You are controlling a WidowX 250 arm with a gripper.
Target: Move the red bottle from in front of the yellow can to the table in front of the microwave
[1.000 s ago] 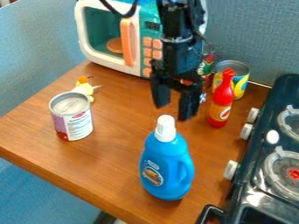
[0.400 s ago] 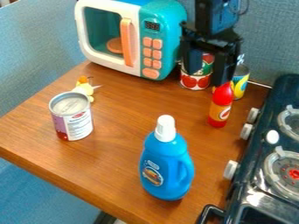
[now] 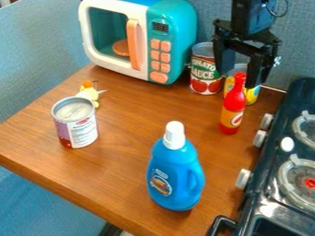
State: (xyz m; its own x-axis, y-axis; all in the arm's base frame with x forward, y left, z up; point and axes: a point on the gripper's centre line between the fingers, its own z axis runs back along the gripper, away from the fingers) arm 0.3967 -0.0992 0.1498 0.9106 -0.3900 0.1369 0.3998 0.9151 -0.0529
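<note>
From where I stand, the black gripper (image 3: 237, 79) hangs over the far right part of the wooden bench (image 3: 123, 170), its jaws spread wide with nothing pinched in them. The top of the red bottle (image 3: 233, 108) shows between the fingertips; it stands upright near the stove, with an orange and yellow label on its front. Just behind it is a yellow-labelled can (image 3: 252, 94), partly hidden by the gripper and the bottle. From this slant it seems the gripper is above them, though I can't tell whether it touches either one.

To the left of that can, a tomato can (image 3: 205, 76) stands upright beside the toy microwave (image 3: 175, 55), which is white and teal with an orange handle and buttons. Through its window I see an orange disc (image 3: 121, 47). Over on the left side of the bench, a small yellow toy (image 3: 90, 93) lies right behind a silver-topped can (image 3: 75, 123) with a purple and white label. Nearer to me, a blue bottle (image 3: 175, 173) with a white cap stands upright, well apart from the others. The dark toy stove (image 3: 300, 94) runs along the right, with white knobs (image 3: 243, 178) facing the bench.
</note>
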